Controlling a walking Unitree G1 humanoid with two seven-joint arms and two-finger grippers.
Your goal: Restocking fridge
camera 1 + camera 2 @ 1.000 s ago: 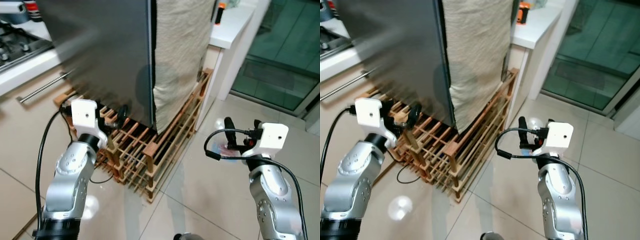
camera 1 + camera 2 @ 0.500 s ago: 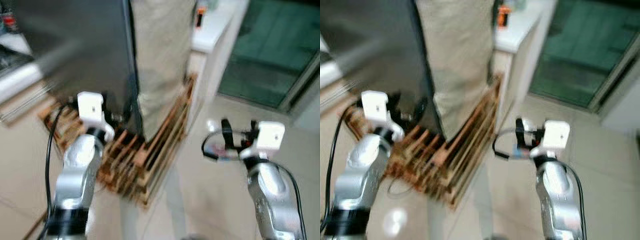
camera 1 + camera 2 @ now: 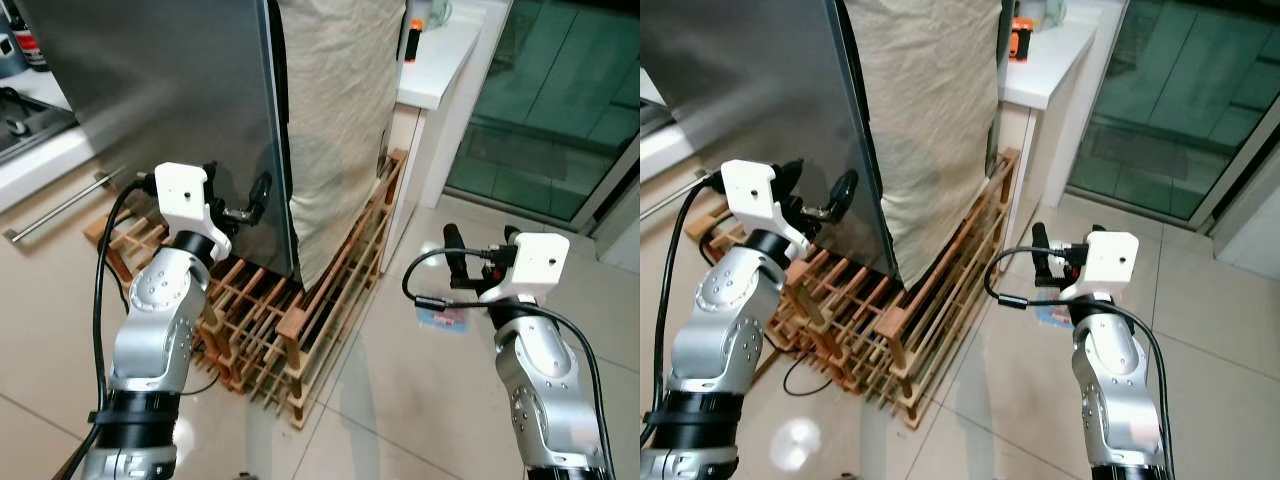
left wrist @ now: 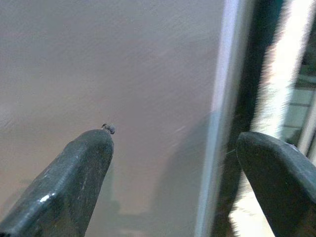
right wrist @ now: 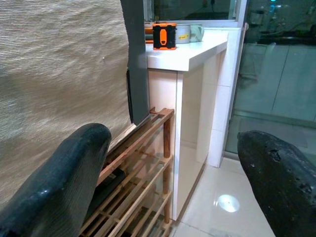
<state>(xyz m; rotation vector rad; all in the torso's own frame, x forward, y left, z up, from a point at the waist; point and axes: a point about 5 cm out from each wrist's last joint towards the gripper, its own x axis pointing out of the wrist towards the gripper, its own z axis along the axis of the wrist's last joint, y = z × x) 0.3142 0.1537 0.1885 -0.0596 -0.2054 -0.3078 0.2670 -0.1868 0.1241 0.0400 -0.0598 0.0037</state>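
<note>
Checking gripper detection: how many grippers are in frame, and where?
2. The left gripper is open at the grey fridge door; the right gripper is open above the floor, beside the wooden rack.

We can read no text, label, brand or number on anything here; nothing printed is legible.

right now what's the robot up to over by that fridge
The robot stands facing the fridge door, which is shut. Its left gripper is raised with fingers open right at the door's edge, holding nothing. The right gripper hangs open over the tiled floor, also empty. A beige cloth drapes the fridge's side, above a wooden rack.
</note>
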